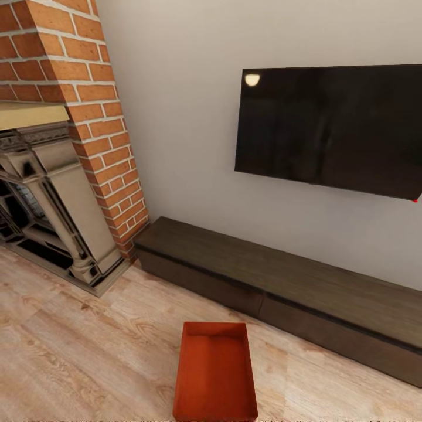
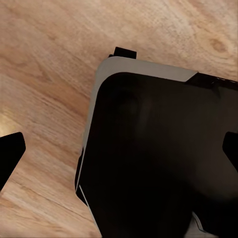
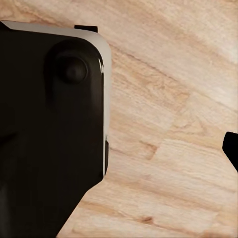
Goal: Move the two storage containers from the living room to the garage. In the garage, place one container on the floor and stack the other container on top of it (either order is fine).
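One orange-red storage container, open-topped and empty, lies on the light wood plank floor of the living room, in front of the low bench. In the left wrist view my left gripper is open, its dark fingertips far apart over my own black base. In the right wrist view my right gripper hangs over the wood floor beside the base, with one fingertip at the frame's edge; nothing is held. The garage is out of view.
A long dark-brown bench runs along the white wall under a black wall screen. A red-brick fireplace with a stone surround stands at the left. Wood floor lies open on both sides of the container.
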You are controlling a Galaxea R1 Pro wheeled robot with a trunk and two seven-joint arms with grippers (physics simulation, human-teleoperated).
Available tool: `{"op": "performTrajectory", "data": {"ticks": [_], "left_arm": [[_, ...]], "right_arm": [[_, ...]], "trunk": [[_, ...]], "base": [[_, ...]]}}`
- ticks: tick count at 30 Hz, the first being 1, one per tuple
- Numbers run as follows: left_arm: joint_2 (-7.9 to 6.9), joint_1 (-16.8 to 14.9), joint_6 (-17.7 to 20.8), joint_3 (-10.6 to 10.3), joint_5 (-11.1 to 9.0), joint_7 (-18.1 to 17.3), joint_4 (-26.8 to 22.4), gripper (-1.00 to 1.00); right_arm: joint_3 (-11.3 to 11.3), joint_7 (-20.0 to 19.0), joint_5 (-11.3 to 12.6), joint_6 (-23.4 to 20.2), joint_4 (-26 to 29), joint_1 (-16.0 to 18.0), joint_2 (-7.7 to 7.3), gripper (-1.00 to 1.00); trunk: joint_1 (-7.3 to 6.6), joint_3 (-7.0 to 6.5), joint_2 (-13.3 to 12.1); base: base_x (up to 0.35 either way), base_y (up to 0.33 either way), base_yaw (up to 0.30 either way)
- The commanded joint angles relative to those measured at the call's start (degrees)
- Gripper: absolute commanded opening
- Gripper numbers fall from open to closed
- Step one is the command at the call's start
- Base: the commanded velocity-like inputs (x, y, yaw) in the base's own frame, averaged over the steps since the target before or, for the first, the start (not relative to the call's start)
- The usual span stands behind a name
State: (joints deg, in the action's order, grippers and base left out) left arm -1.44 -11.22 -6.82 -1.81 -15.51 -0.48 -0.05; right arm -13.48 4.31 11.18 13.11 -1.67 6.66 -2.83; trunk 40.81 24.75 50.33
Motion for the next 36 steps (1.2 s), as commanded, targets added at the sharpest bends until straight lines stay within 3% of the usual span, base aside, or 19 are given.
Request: {"op": "performTrajectory", "data": {"ticks": [1, 36], "left_arm": [[0.01, -0.03, -0.18, -0.21, -0.4, -0.05, 0.05, 1.0], [0.01, -0.03, -0.12, -0.21, -0.4, -0.05, 0.05, 1.0]], "right_arm": [[-0.49, 0.03, 0.51, 0.33, -0.18, 0.08, 0.02, 1.0], [-0.51, 0.04, 0.51, 0.42, -0.18, 0.07, 0.37, 1.0]], "trunk": [[0.0, 0.15, 0.04], [0.0, 3.31, 0.04]], "base": [[0.0, 0.0, 0.0], [0.0, 0.0, -0.021]]}}
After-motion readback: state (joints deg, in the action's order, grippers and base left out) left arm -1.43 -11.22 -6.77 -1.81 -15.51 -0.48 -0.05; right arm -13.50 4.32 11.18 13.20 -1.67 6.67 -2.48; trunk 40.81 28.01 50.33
